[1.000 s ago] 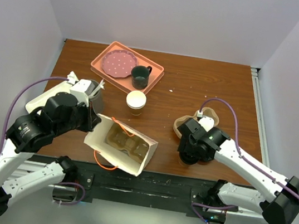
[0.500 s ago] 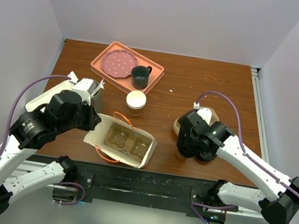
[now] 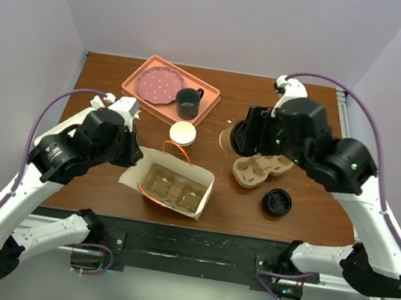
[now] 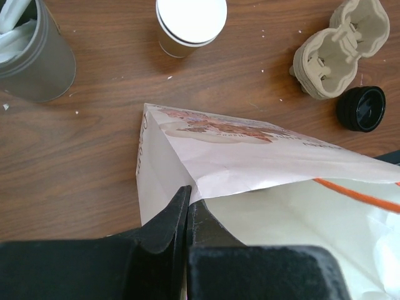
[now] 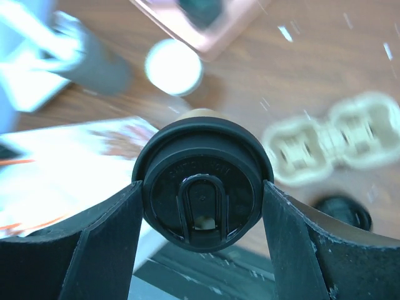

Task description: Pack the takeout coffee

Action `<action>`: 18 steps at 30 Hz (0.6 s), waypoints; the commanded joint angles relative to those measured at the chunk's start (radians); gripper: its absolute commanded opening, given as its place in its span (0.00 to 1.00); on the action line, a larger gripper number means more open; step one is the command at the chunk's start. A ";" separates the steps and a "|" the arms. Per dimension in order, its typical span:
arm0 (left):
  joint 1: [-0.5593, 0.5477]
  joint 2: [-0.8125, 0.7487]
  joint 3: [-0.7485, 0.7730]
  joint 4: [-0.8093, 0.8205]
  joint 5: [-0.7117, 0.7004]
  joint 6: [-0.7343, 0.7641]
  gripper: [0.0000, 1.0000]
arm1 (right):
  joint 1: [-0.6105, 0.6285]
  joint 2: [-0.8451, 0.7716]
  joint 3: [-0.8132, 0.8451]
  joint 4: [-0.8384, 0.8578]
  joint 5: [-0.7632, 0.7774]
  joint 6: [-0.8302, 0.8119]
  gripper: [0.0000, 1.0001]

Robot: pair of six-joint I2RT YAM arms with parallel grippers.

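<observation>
Right arm: reaches up and across toward the worktop's middle. The right fingers [image 5: 106, 250] stand part open, one on each side of the coffee [image 5: 201, 187], clamped at its black lid. From above, the coffee [image 3: 225, 140] sits off the worktop [image 3: 251, 97], between a white-lidded cup [image 3: 182, 134] and a loose pulp carrier [image 3: 262, 168]. It is tipped well over.

Left arm: bent low over the left side. The left fingers [image 4: 164, 226] are closed flat together on the top edge of the bag [image 4: 250, 156], pinching the paper. The bag [image 3: 201, 194] lies near the front edge, mouth open, with orange handles and a second pulp carrier [image 3: 171, 187] inside.

Surface and room: brown wood-grain worktop with pale specks scattered on it. Plain light walls stand on three sides.

Other items: a loose black lid [image 3: 277, 202] lies just right of the bag, apart from it. A pink tray [image 3: 203, 90] at the rear holds a dotted plate [image 3: 157, 83] and a dark green mug [image 3: 187, 101]. A grey canister [image 4: 31, 59] stands to the left of the white-lidded cup. Between the coffee and the bag's mouth, the white-lidded cup stands nearest, just beyond the bag's far rim.
</observation>
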 commanded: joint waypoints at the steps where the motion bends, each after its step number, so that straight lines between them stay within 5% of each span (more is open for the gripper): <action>1: 0.002 0.033 0.067 0.002 0.040 -0.054 0.00 | 0.001 0.014 0.170 0.012 -0.163 -0.145 0.37; 7: 0.001 0.077 0.121 0.002 0.069 -0.089 0.00 | 0.044 0.043 0.224 0.091 -0.370 -0.228 0.35; 18: 0.002 0.131 0.169 -0.020 0.068 -0.121 0.00 | 0.160 0.135 0.400 0.257 -0.353 -0.240 0.33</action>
